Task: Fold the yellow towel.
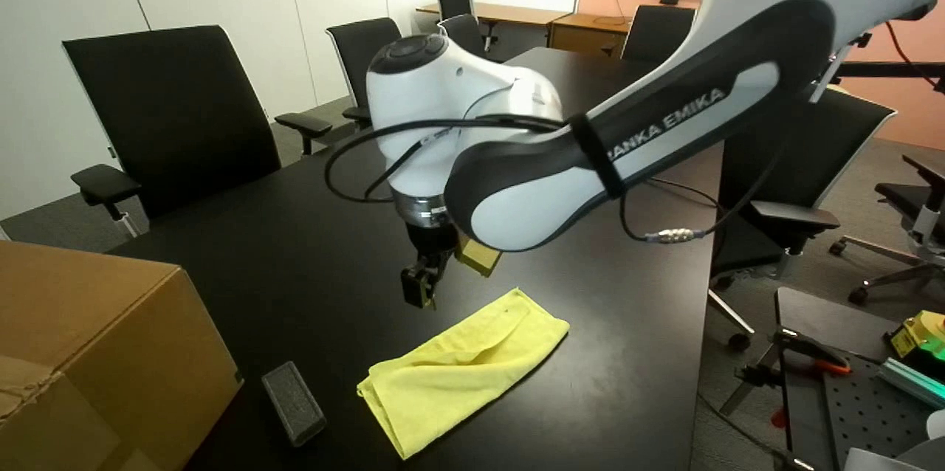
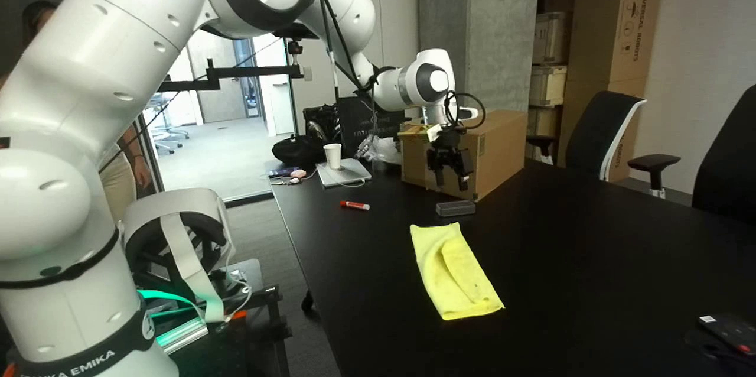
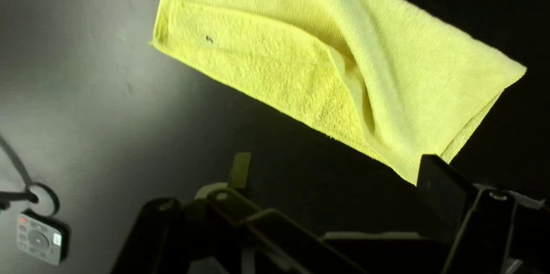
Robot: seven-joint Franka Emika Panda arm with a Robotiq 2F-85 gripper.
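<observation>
While the yellow towel (image 1: 461, 379) is laid on the dark bench (image 1: 635, 397), partly folded into a long strip, the Robotiq gripper (image 3: 335, 171) is held above the bench near one long side of the cloth. The jaws are set wide apart, and in both exterior views they are seen raised, well clear of the towel. In the wrist view a raised crease is shown near the middle of the cloth — beside it, a rougher-textured area is exposed along one long edge, marked by a small dark spot. In an exterior view a dark grey eraser (image 1: 294, 403) is placed just beside a cardboard box (image 1: 148, 353). A red marker (image 2: 354, 205) is seen farther along the bench, and a white paper cup (image 2: 333, 155) is stood on a silver laptop (image 2: 348, 174). Near the wrist view's lower corner, a grey remote control (image 3: 39, 239) is shown on the bench.
</observation>
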